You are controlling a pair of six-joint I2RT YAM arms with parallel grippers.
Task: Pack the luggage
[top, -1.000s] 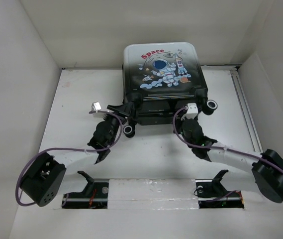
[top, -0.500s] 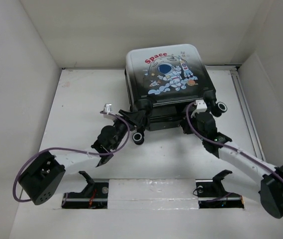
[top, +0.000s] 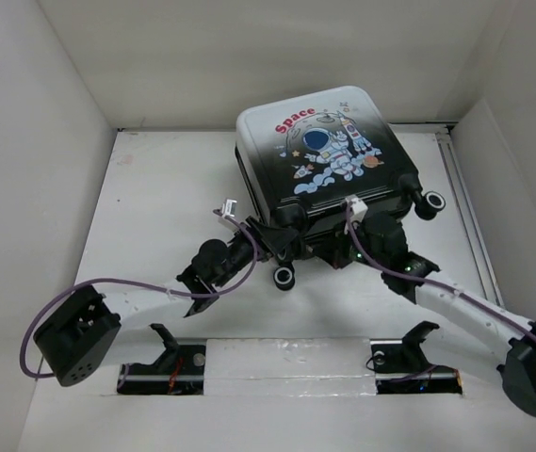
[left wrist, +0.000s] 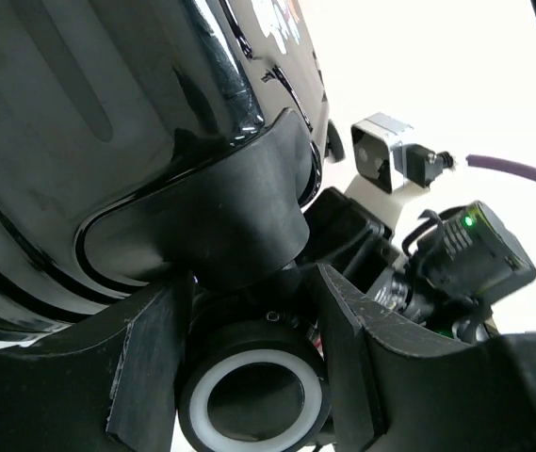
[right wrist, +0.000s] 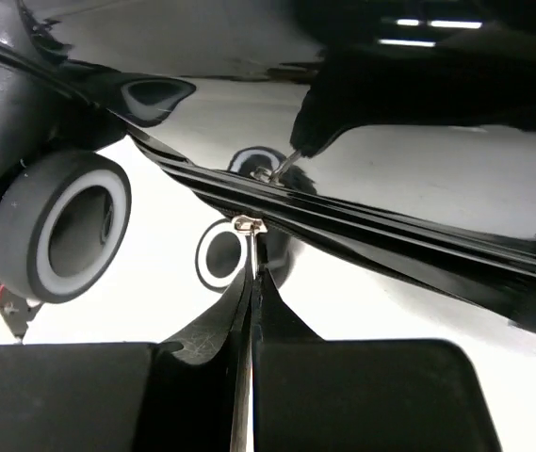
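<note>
The luggage (top: 329, 155), a small hard-shell suitcase with an astronaut print and a red "Space" word, lies shut at the back centre, turned at an angle. My left gripper (top: 277, 247) is at its near-left corner. In the left wrist view (left wrist: 251, 320) its fingers close on either side of a black wheel with a white ring (left wrist: 253, 400). My right gripper (top: 348, 243) is at the near edge of the luggage. In the right wrist view (right wrist: 251, 273) it is shut on the silver zipper pull (right wrist: 250, 226) on the black zipper line.
White walls enclose the table on the left, back and right. A rail (top: 461, 198) runs along the right side. Two black stands (top: 166, 344) (top: 414, 339) sit at the near edge. Another luggage wheel (top: 434, 201) sticks out at the right corner.
The luggage has turned counter-clockwise, its near-left wheel swinging right and nearer. My left gripper moved right with that wheel. My right gripper moved first right, then left, at the near edge.
</note>
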